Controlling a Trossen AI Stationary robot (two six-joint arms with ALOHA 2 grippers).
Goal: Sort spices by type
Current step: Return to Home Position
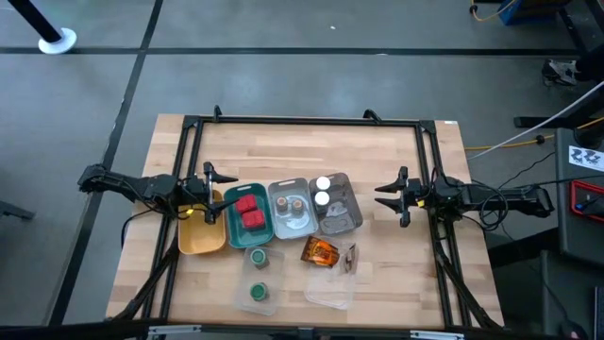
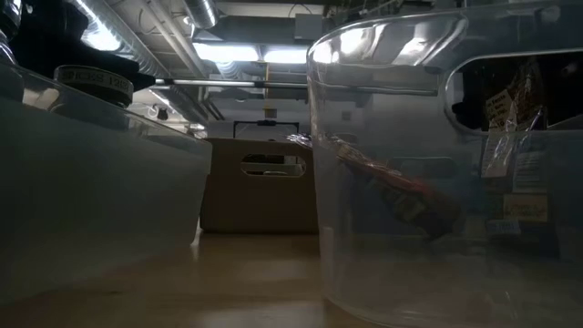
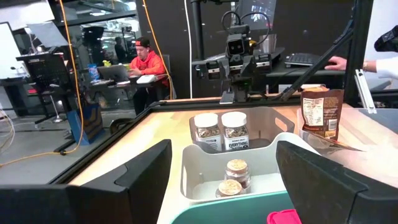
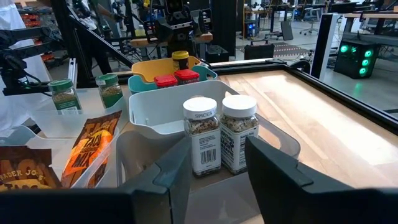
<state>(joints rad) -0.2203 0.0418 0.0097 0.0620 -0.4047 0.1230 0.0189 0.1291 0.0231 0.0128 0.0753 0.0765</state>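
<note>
Four trays stand in a row mid-table. The yellow tray (image 1: 198,236) holds a yellow-labelled jar (image 4: 180,59). Red boxes (image 1: 248,215) sit in the teal tray, brown-capped jars (image 3: 233,177) in the pale grey tray (image 1: 291,227), and white-capped jars (image 4: 221,134) in the darker grey tray (image 1: 347,219). Two green-capped jars (image 1: 257,274) stand in a clear bin nearer the front edge. An orange-red pouch (image 1: 321,251) and a brown pouch (image 1: 349,257) lie beside them. My left gripper (image 1: 212,194) hovers open at the yellow tray's far end. My right gripper (image 1: 392,196) hovers open to the right of the grey tray.
A black frame (image 1: 311,121) runs around the work area. Clear plastic bins stand near the front edge and fill the low view (image 2: 437,164). Bare wood (image 1: 311,151) lies beyond the trays. People sit at desks (image 3: 146,62) in the room behind.
</note>
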